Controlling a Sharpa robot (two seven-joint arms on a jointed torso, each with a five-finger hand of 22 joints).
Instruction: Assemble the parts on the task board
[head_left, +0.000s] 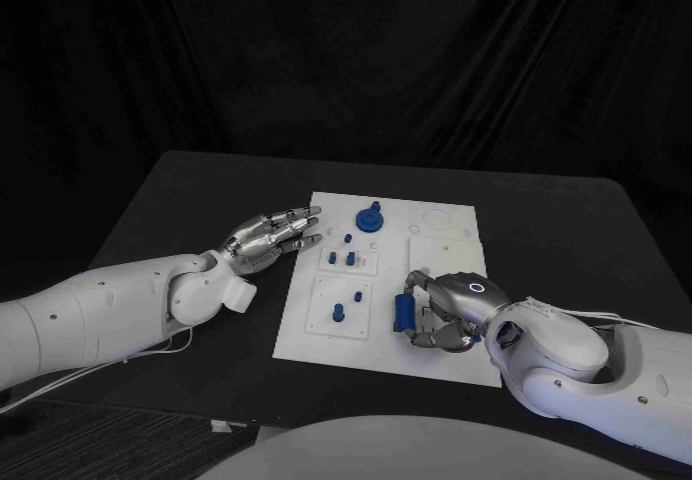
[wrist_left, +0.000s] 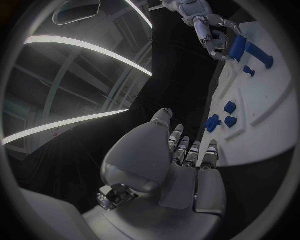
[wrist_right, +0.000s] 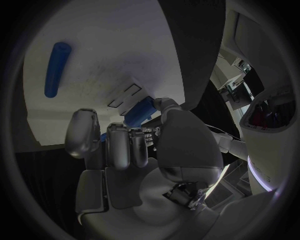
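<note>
In the head view the right hand (head_left: 450, 310) lies nearest, over the near right part of the board (head_left: 433, 355), its fingers curled around a blue bar (head_left: 405, 313). The bar's long axis runs from the board's near edge toward its far edge. The board is a white plate in the middle of a black table (head_left: 173, 200), with dark curtains behind. A knobbed blue part (head_left: 371, 217) sits near the board's far edge; small blue pegs (head_left: 343, 258) stand in a recessed panel left of centre, and another peg (head_left: 340, 310) stands in the panel nearer the camera. The left hand (head_left: 267, 240) hovers at the board's left edge, fingers spread and holding nothing.

In the left wrist view the left hand (wrist_left: 165, 165) is flat with its fingers apart, and small blue parts (wrist_left: 220, 119) lie on the board (wrist_left: 262, 125) just beyond its fingertips. The right hand (wrist_left: 215, 40) grips the bar (wrist_left: 237, 47) further off.

In the right wrist view the right hand (wrist_right: 134, 150) pinches the bar (wrist_right: 140, 112) above the board (wrist_right: 112, 65); a separate blue rod (wrist_right: 56, 69) lies well apart.
</note>
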